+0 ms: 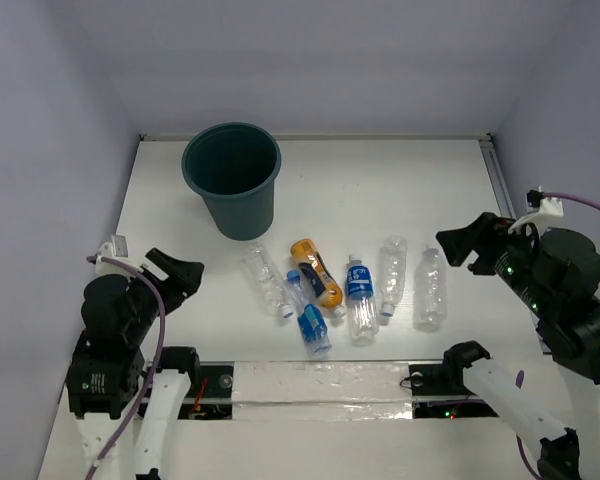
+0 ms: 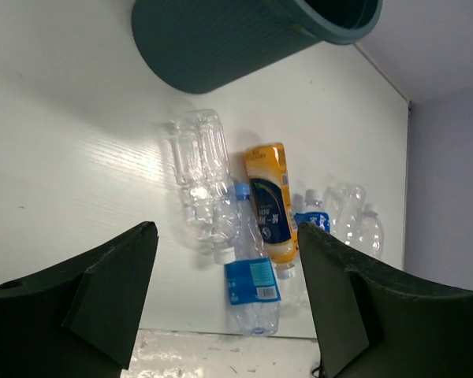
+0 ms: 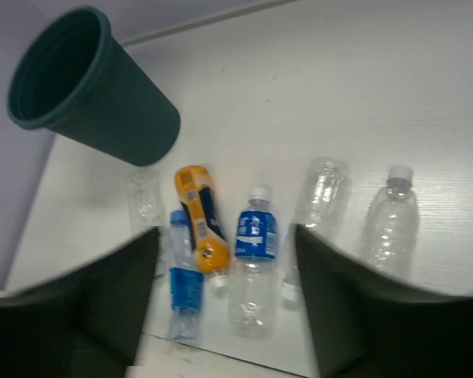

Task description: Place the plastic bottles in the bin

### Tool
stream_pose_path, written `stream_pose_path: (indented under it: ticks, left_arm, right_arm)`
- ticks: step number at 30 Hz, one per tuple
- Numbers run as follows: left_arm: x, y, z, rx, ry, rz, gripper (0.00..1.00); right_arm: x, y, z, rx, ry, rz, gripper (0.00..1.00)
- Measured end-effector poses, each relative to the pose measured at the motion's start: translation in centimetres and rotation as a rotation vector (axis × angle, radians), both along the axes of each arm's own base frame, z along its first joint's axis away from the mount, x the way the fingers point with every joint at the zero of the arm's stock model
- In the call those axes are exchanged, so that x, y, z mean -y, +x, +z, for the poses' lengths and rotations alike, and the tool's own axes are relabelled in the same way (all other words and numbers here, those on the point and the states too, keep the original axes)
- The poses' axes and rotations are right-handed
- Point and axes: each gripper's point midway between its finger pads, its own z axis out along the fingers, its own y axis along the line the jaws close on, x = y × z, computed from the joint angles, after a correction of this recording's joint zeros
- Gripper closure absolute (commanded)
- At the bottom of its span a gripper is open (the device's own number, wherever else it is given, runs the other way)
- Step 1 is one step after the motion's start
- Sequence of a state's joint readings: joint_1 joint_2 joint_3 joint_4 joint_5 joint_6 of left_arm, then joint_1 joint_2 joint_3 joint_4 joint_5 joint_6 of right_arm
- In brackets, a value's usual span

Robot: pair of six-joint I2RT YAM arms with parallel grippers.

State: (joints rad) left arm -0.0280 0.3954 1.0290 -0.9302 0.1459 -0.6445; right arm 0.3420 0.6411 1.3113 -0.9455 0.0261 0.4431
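Observation:
Several plastic bottles lie in a loose row mid-table: a clear one (image 1: pixel 267 281), a blue-labelled one (image 1: pixel 309 318), an orange one (image 1: pixel 316 272), a second blue-labelled one (image 1: pixel 360 298) and two clear ones (image 1: pixel 391 272) (image 1: pixel 431 288). The dark teal bin (image 1: pixel 232 178) stands upright behind them at the back left. My left gripper (image 1: pixel 185 272) hovers open to the left of the row, holding nothing. On the right, my right gripper (image 1: pixel 455 243) hangs open and empty above the table. The left wrist view shows the orange bottle (image 2: pixel 270 201) and bin (image 2: pixel 221 39) beyond my left gripper (image 2: pixel 227 236).
A shiny taped strip (image 1: pixel 320 385) runs along the table's near edge between the arm bases. A metal rail (image 1: pixel 500 175) lines the right edge. White walls close the back and both sides. Bare white tabletop lies between the bottles and the right rail.

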Motion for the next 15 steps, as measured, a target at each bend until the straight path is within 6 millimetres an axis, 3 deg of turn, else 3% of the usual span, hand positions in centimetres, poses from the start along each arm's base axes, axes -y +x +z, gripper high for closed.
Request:
stream_pose_path:
  ticks: [2, 3, 5, 6, 8, 9, 15]
  left_arm:
    - [0.6, 0.1, -0.8, -0.021, -0.020, -0.025, 0.35]
    - [0.8, 0.2, -1.2, -0.030, -0.030, -0.036, 0.46]
    - [1.5, 0.4, -2.3, -0.057, -0.058, -0.062, 0.54]
    - [1.8, 0.6, -3.0, -0.070, -0.074, -0.075, 0.70]
    - [2.5, 0.8, -4.5, -0.103, -0.109, -0.097, 0.84]
    - [2.8, 0.9, -5.4, -0.123, -0.122, -0.109, 0.99]
    - [3.6, 1.6, -10.1, -0.251, -0.175, -0.118, 1.00]
  right_arm:
    - [0.0, -0.1, -0.2, -0.010, -0.001, -0.001, 0.68]
    - [0.1, -0.2, -0.4, -0.017, -0.001, -0.003, 0.83]
    - [0.1, -0.3, -0.8, -0.031, -0.003, -0.006, 0.95]
    - [0.1, -0.3, -1.0, -0.038, -0.004, -0.006, 1.00]
    - [0.1, -0.2, -1.5, -0.054, -0.007, -0.007, 1.00]
    - [0.1, -0.2, -1.8, -0.062, -0.008, -0.007, 1.00]
    - [-0.7, 0.1, -4.3, -0.129, -0.016, 0.022, 1.00]
